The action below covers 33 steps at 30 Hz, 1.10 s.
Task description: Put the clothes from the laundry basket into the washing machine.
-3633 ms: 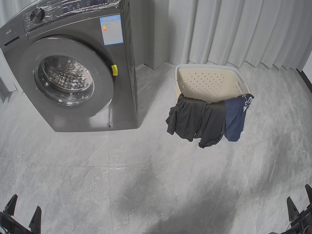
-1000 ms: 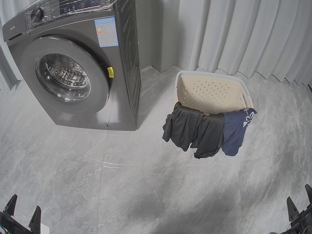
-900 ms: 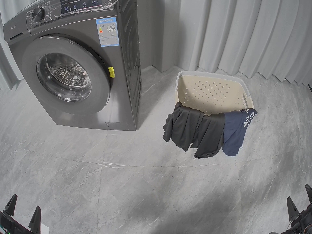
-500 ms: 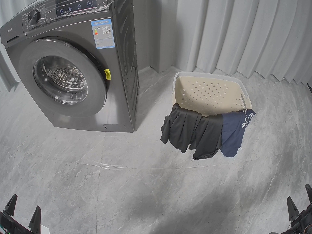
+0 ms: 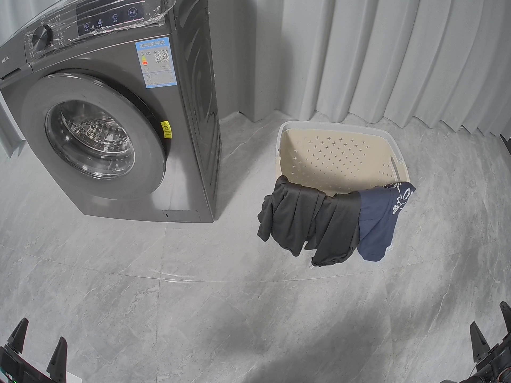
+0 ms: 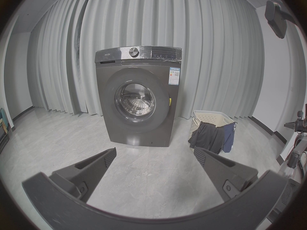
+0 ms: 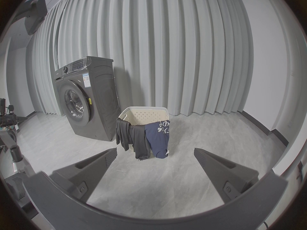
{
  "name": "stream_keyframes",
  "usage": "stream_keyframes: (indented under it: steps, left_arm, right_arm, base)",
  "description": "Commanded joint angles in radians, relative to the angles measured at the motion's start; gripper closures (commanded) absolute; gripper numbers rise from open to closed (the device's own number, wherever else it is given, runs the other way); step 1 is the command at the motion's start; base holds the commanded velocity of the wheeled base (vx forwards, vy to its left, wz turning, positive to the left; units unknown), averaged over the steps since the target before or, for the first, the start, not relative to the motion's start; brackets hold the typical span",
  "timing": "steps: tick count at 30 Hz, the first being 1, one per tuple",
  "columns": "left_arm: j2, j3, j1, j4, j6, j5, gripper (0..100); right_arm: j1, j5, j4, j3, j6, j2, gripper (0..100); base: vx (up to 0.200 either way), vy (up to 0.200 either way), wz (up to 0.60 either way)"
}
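No garment is held yet, so the approach to the clothes is judged to be the step in hand. The left gripper [image 6: 154, 150] is seen with its two black, wedge-shaped fingers set wide apart and nothing between them. The right gripper [image 7: 153, 150] is spread in the same way and is also unloaded. In the head view both are placed at the bottom corners of the frame, well apart from the task's things.

The cream, rectangular plastic laundry basket [image 5: 335, 152], its walls pierced with small star-shaped holes, stands on the glossy grey marble-patterned floor [image 5: 223, 304], right of centre. A limp dark grey garment [image 5: 306, 222] is draped over its near rim and hangs outside in soft folds. A navy blue garment [image 5: 379, 222] with white print is hung touching it on the right.

The dark grey, box-shaped metal washing machine [image 5: 181, 150] is found at the upper left. Its round door [image 5: 90, 140] with a glass window appears to be shut, and a ribbed steel drum is seen behind it. A wrinkled transparent film [image 5: 106, 9] is wrapped over the control panel. Pale pleated curtains [image 5: 383, 49] are hung behind.

For the next move, a gripper should be brought to the rim and closed on a thick fold. The door probably must be opened first. The cloth is expected to sag and trail.
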Motion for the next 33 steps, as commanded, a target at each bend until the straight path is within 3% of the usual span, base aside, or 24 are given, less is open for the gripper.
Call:
stream_keyframes:
  steps: [1, 10, 13, 25, 33]
  left_arm:
    - [-0.017, 0.018, 0.000, 0.000, 0.000, -0.001, 0]
    - [-0.017, 0.018, 0.000, 0.000, 0.000, 0.001, 0]
    - [-0.015, 0.018, 0.000, 0.000, 0.000, 0.001, 0]
    - [-0.017, 0.018, 0.000, 0.000, 0.000, 0.001, 0]
    - [-0.017, 0.018, 0.000, 0.000, 0.000, 0.001, 0]
  right_arm:
    - [0.000, 0.000, 0.000, 0.018, 0.000, -0.007, 0]
    - [0.000, 0.000, 0.000, 0.018, 0.000, -0.007, 0]
    - [0.000, 0.000, 0.000, 0.018, 0.000, -0.007, 0]
    - [0.002, 0.000, 0.000, 0.018, 0.000, -0.007, 0]
    - [0.000, 0.000, 0.000, 0.018, 0.000, -0.007, 0]
  base:
    - [0.200, 0.000, 0.00]
    - [0.200, -0.200, 0.00]
    - [0.000, -0.200, 0.00]
    - [0.000, 0.000, 0.00]
    - [0.000, -0.200, 0.00]
